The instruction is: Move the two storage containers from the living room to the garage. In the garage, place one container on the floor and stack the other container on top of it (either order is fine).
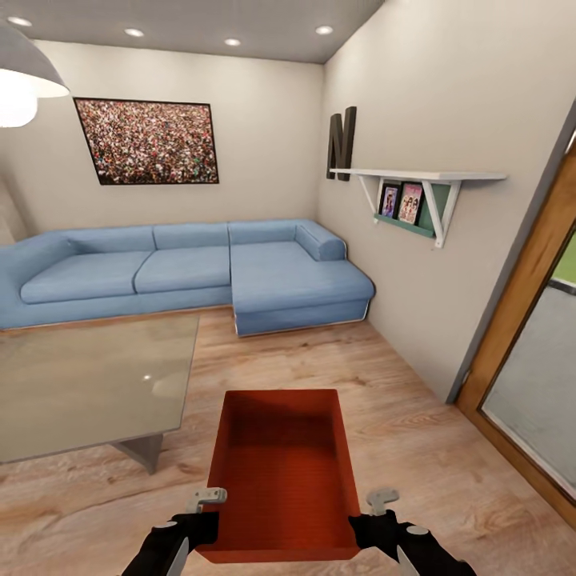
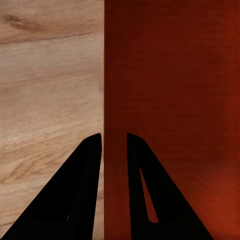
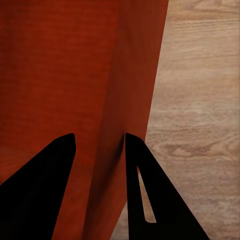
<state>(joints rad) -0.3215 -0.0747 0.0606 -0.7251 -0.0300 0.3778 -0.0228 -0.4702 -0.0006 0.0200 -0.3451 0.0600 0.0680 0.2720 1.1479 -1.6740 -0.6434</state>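
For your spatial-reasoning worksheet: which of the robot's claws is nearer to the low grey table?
Left. The left claw grips the left wall of the orange container, the side facing the grey table; the right claw grips the opposite wall, away from it.

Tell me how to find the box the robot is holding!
Start at the big blue sofa, then come forward over the wood floor, past the grey low table. The storage container sits straight ahead, its side walls pinched by the left end effector and the right end effector. It is the one orange-red, open-topped thing.
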